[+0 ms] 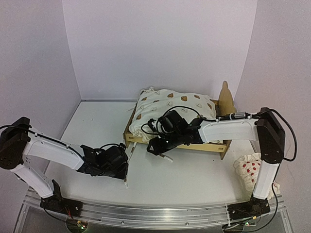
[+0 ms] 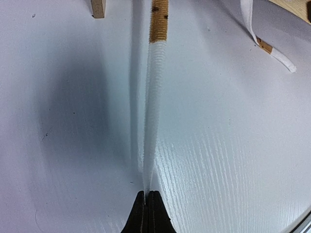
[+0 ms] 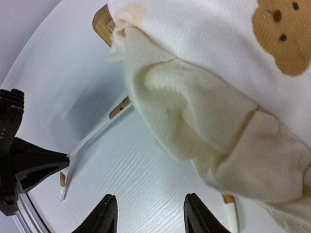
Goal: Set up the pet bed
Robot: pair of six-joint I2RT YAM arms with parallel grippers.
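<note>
1. Where the table (image 1: 194, 182) is viewed from above, the pet bed (image 1: 211, 146) is seen standing toward the far right corner, with its long front rail turned to the near edge. It is covered by a cream bear-print cushion (image 1: 170, 104). The left gripper (image 1: 124, 167) is held low over the table, between the bed's left front corner and the near edge. A white tie (image 1: 130, 153) is stretched from that corner to it. The right gripper (image 1: 153, 148) is placed just in front of the front rail, beside the cushion's hanging edge. A red-dotted pillow (image 1: 247, 170) is found near the right edge, by the right arm.

2. From the left wrist, the left gripper (image 2: 147, 206) is shown fully closed, with the white tie (image 2: 154, 121) pinched at its fingertips. The tie is stretched taut and straight away from them, and a brown band is visible near its far end. A wooden foot of the pet bed (image 2: 98, 7) is seen at the top. Another tie (image 2: 274, 51) is seen lying loose on the table to the right.

3. From the right wrist, the right gripper (image 3: 151, 216) is shown with its fingers (image 3: 104, 216) parted. Nothing is held, and only bare table is seen between them. The cushion (image 3: 204, 126) is seen just beyond the fingertips, its ruffled edge hanging over a wooden corner of the pet bed (image 3: 103, 22).
</note>
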